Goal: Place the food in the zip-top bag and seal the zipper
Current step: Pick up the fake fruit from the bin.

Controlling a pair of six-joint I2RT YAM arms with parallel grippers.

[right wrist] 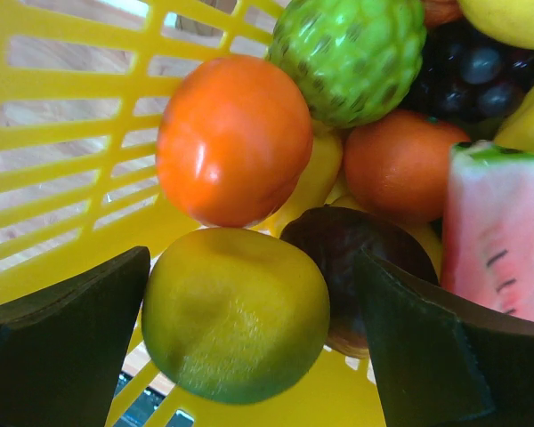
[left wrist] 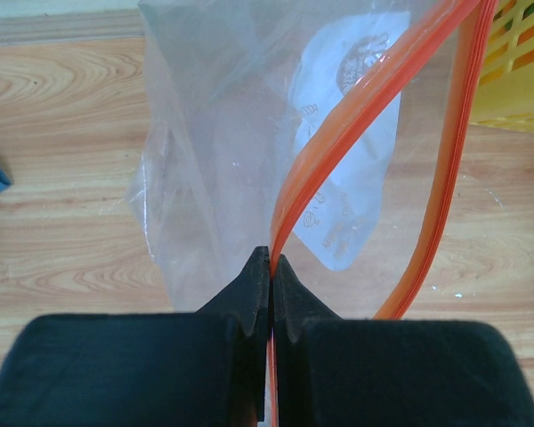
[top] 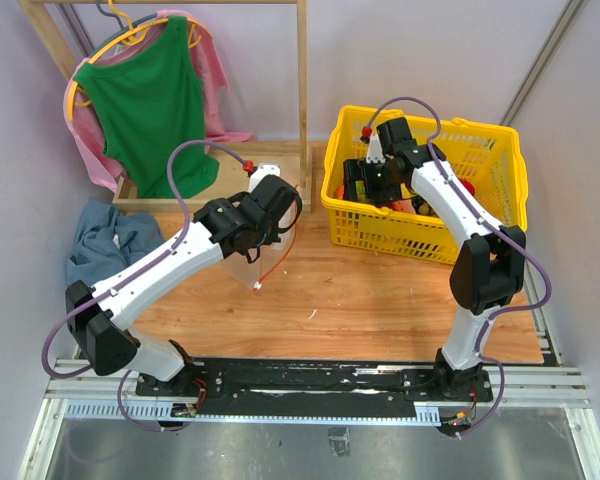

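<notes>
My left gripper (left wrist: 271, 258) is shut on the orange-red zipper (left wrist: 356, 107) of the clear zip-top bag (left wrist: 222, 133) and holds it above the wooden table; the bag's mouth hangs open. In the top view this gripper (top: 265, 225) is left of the basket, with the bag (top: 245, 262) under it. My right gripper (right wrist: 252, 267) is open, low inside the yellow basket (right wrist: 62, 98), its fingers either side of a yellow-green fruit (right wrist: 236, 311) and a dark purple one (right wrist: 356, 253). An orange fruit (right wrist: 234, 138), a bumpy green fruit (right wrist: 347, 53) and a watermelon slice (right wrist: 498, 231) lie around them.
The yellow basket (top: 490, 190) stands at the back right of the wooden table (top: 380, 300). A wooden clothes rack with a green top (top: 155, 100) stands at the back left. A blue cloth (top: 105, 240) lies at the left edge.
</notes>
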